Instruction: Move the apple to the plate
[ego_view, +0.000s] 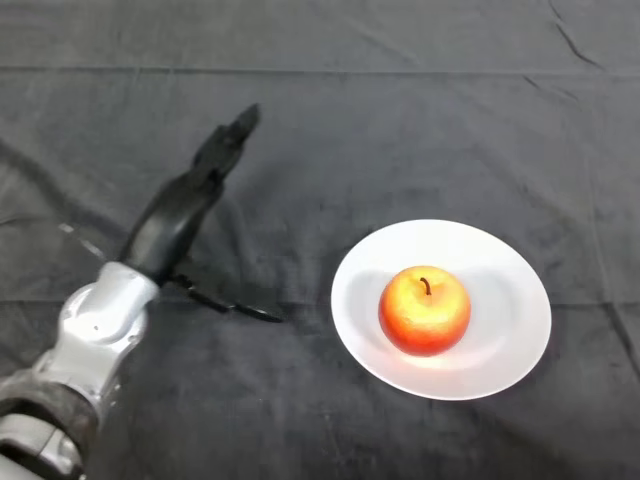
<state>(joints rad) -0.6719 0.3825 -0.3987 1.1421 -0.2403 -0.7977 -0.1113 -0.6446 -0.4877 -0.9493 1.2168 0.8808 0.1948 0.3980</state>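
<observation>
A red and yellow apple (425, 310) with a dark stem sits upright in the middle of a round white plate (505, 265) on the dark cloth, right of centre. My left hand (180, 215) is to the left of the plate, well apart from it. Its fingers (228, 142) are stretched out straight, pointing up and away. It holds nothing.
The silver-grey forearm (95, 325) comes in from the lower left. The dark cloth (330, 120) covers the whole table and has a few folds at the far edge.
</observation>
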